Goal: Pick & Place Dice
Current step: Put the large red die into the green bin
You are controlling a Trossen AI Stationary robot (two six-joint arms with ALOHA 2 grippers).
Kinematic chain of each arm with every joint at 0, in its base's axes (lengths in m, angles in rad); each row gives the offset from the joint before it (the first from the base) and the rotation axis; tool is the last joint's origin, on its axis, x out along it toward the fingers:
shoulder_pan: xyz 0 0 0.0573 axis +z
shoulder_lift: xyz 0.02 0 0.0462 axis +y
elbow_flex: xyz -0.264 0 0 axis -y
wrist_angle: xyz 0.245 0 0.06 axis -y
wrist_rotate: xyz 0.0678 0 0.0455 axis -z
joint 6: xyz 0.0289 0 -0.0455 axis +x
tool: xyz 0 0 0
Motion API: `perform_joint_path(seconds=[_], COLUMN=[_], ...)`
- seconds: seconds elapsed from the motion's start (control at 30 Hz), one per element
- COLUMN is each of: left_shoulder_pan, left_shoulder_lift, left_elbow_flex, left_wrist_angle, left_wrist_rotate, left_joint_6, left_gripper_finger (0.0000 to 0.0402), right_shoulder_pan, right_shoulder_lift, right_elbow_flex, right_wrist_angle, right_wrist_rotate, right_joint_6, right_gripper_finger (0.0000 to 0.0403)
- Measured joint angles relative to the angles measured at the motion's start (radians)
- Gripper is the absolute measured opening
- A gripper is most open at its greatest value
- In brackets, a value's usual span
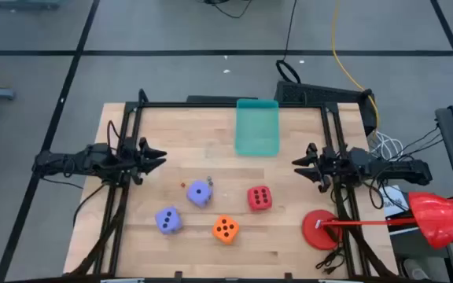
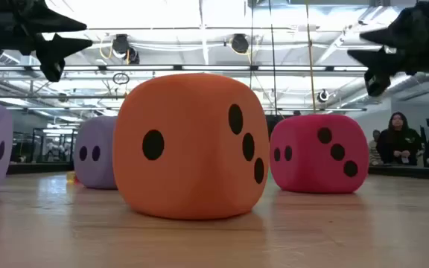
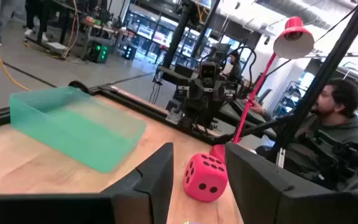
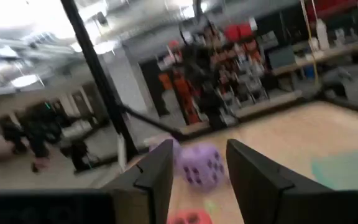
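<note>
**High View First: Four Dice, One Tray, Two Idle Grippers**

High view: four dice are counted on the wooden table (image 1: 289, 236). One purple die (image 1: 200, 193) and one red die (image 1: 259, 198) lie mid-table; a second purple die (image 1: 168, 220) and one orange die (image 1: 226, 229) lie nearer the front edge. All are separate. One translucent teal tray (image 1: 256, 126), rectangular, sits at the far edge. The left gripper (image 1: 157, 156) and the right gripper (image 1: 298, 164) are held at opposite table sides, fingers spread, nothing held.

Low view: the cubes are seen as soft, matte, round-cornered, with dark pips.

Left wrist view: the red die is framed between parted fingers (image 3: 158, 171), untouched.

Right wrist view: one purple die is seen between parted fingers (image 4: 156, 171).
</note>
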Motion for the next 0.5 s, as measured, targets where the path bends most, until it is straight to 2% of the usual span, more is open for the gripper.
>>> perform_joint_path(seconds=[0.2,0.5], left_shoulder_pan=[0.0,0.0], left_shoulder_lift=[0.0,0.0], left_elbow_flex=[0.0,0.0], left_wrist_angle=[-0.007,-0.008], left_wrist_rotate=[0.0,-0.01], left_joint_6=[0.0,0.0], left_gripper_finger=[0.0152,0.0152], right_shoulder_pan=[0.0,0.0], right_shoulder_lift=[0.008,0.094], right_elbow_flex=[0.0,0.014], right_wrist_angle=[-0.018,0.236], right_wrist_rotate=[0.002,0.003], right_joint_6=[-0.067,-0.156], right_gripper_finger=[0.0141,0.0141])
